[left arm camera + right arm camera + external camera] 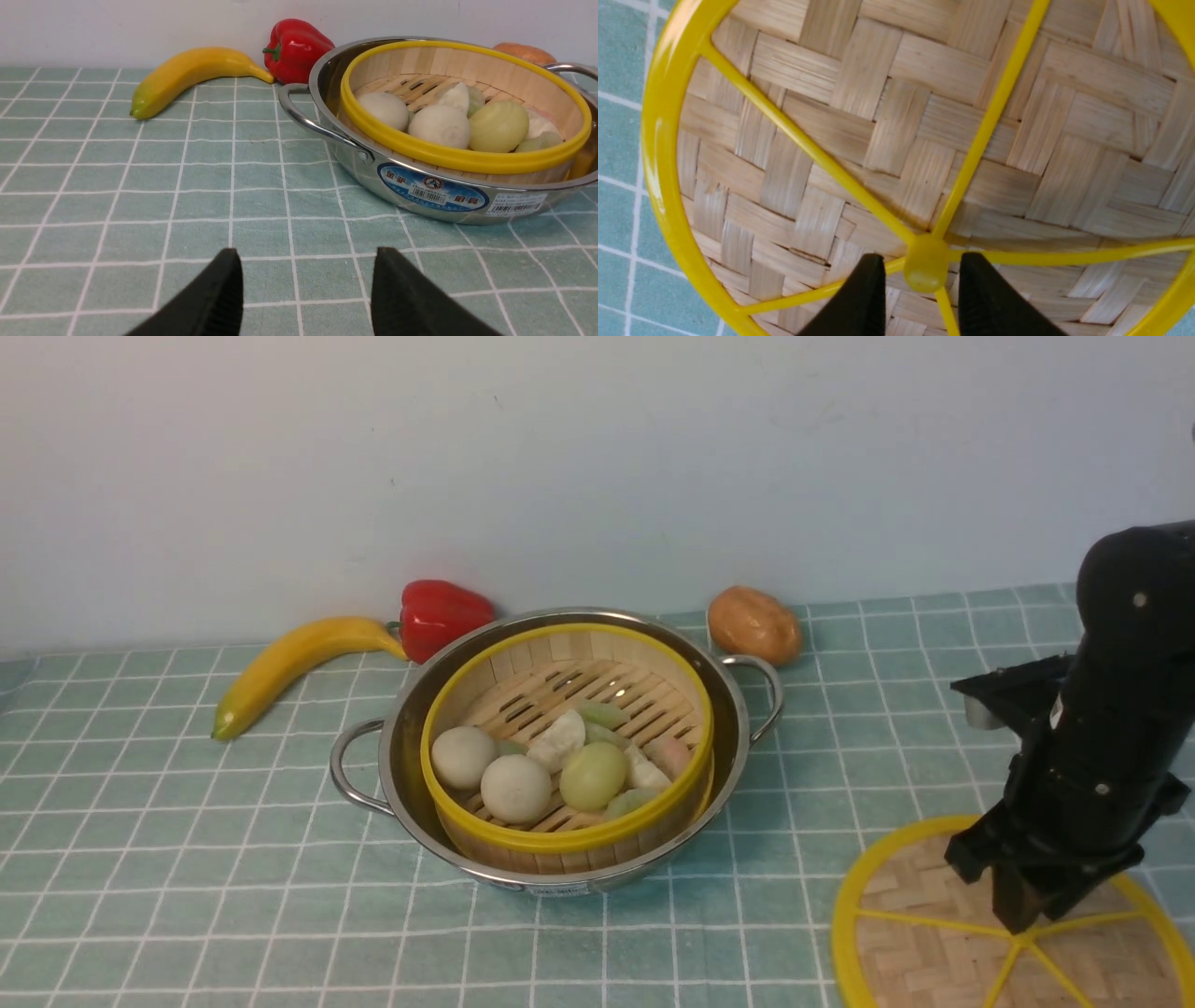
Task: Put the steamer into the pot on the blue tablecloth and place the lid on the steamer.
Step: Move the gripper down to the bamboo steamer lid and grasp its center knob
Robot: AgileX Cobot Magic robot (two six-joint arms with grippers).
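Since the steamer (569, 691) is sitting in the pot (411, 728), the lid (915, 915) lying right of the pot is being straddled at its knob (926, 269) by the parted, empty jaws of the right tool (920, 259), which should be being closed centred and level.

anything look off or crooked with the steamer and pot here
Nothing spilled or damaged. The steamer sits roughly level in the pot, buns inside. The only thing out of place is the lid, lying flat on the tablecloth to the pot's right, with the open right hand straddling its knob.
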